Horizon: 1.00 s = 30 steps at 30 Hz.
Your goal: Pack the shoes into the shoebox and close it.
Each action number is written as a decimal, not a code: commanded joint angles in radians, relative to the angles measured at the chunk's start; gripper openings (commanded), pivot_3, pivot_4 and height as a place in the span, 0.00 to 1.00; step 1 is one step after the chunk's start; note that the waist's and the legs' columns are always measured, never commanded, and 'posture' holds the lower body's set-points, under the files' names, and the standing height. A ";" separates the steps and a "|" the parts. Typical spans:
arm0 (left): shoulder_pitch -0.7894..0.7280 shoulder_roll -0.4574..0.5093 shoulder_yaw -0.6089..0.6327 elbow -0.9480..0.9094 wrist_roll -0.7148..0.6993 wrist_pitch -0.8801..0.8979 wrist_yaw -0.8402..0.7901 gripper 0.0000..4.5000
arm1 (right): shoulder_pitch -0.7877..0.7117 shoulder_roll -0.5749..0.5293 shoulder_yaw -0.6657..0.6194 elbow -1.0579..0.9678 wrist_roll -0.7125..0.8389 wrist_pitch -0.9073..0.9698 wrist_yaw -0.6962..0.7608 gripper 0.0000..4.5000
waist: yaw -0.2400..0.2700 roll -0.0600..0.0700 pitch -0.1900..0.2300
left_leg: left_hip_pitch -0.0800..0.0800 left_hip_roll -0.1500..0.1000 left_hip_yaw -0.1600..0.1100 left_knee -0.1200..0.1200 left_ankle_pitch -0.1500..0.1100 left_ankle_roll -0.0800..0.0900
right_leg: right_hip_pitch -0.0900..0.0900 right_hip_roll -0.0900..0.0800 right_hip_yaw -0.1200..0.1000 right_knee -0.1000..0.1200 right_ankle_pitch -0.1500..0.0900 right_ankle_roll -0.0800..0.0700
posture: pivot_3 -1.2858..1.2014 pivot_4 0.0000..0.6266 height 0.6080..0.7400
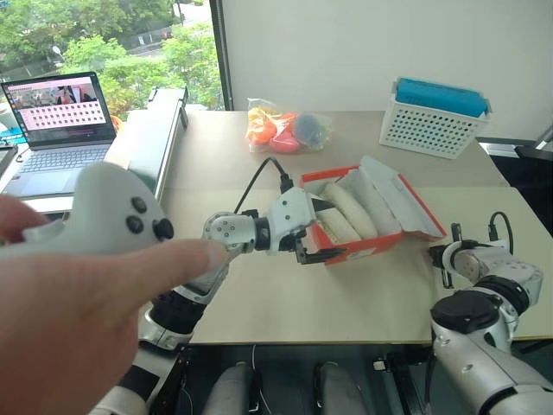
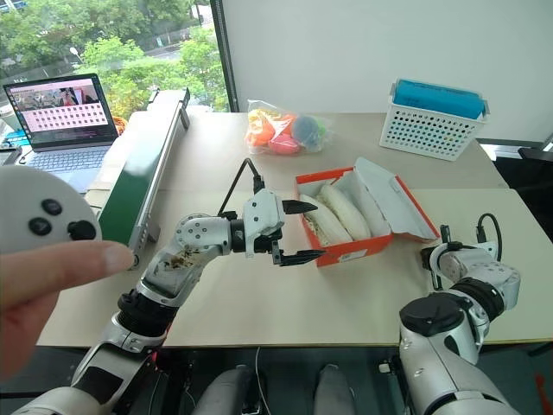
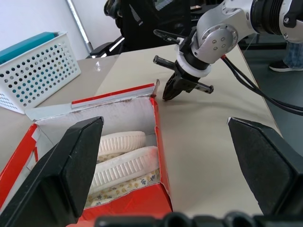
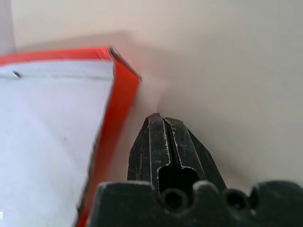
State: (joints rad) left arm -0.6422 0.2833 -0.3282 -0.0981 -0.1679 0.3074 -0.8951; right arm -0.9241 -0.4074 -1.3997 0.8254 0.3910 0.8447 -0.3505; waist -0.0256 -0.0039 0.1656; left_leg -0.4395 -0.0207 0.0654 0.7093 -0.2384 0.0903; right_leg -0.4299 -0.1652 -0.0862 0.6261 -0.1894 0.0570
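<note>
So both white-soled floral fabric shoes (image 2: 341,212) are already lying side by side inside the orange-red cardboard shoebox (image 2: 359,251), which sits mid-table with its white-lined hinged lid (image 2: 399,203) flopped open toward the robot's right. What's left, as far as I can judge, is just closing it.

The left gripper (image 2: 294,232) hangs level at the box's near-left corner, its two black fingers spread wide with nothing between them. The right gripper (image 3: 171,92) has its fingers pinched together, empty, tip angled down toward the beige tabletop (image 1: 363,294) just beside the lid's outer edge.

If I were doing this: slide that closed right tip under the lid's free edge and sweep it up and over toward the left. Keep the left gripper braced against the box wall so the whole thing doesn't skid. Watch that the shoes sit low enough that the lid doesn't snag on them.
</note>
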 commanded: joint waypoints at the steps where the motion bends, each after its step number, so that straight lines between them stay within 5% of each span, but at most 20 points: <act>1: -0.027 -0.010 0.020 -0.006 -0.009 -0.015 0.010 1.00 | -0.012 -0.032 0.025 0.153 0.094 -0.118 0.000 0.01 | -0.004 0.000 0.000 | 0.000 0.000 0.000 0.000 0.000 0.000 | 0.000 0.000 0.000 0.000 0.000 0.000 | 0.52 0.24 0.69; 9: -0.031 -0.015 0.021 0.001 -0.008 -0.017 0.014 1.00 | -0.014 -0.073 0.113 0.297 0.220 -0.258 0.086 0.01 | -0.019 -0.004 0.001 | 0.002 0.001 0.000 0.000 -0.001 0.001 | 0.004 0.000 0.000 -0.003 0.000 0.000 | 0.52 0.24 0.69; 16: -0.033 -0.006 0.022 -0.001 -0.011 -0.011 0.006 1.00 | -0.044 -0.055 0.199 0.197 0.320 -0.346 0.245 0.01 | -0.014 -0.003 0.003 | 0.001 0.001 0.000 0.000 -0.001 0.002 | 0.003 0.000 0.000 -0.003 0.000 0.000 | 0.52 0.24 0.69; 23: -0.030 0.012 0.027 -0.029 -0.020 0.015 0.006 1.00 | 0.089 0.220 0.478 -0.686 0.500 -0.185 0.208 0.01 | -0.007 0.002 0.005 | -0.002 0.001 0.000 0.000 -0.001 0.001 | -0.004 -0.001 0.002 0.003 0.000 0.001 | 0.52 0.24 0.69; 30: -0.026 0.028 0.066 -0.081 -0.032 0.098 0.052 1.00 | 0.305 0.113 0.847 -1.132 0.571 0.048 0.338 0.01 | 0.012 0.003 0.006 | -0.003 0.000 0.001 0.000 0.000 0.000 | -0.006 0.000 0.004 0.003 0.000 0.001 | 0.52 0.24 0.69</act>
State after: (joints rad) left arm -0.6547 0.3128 -0.2942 -0.1287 -0.1828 0.3828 -0.8681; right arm -0.6301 -0.2485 -0.6318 -0.1976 0.9272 0.8294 -0.0656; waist -0.0133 -0.0011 0.1712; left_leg -0.4426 -0.0209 0.0661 0.7089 -0.2384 0.0902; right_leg -0.4364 -0.1652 -0.0818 0.6293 -0.1897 0.0576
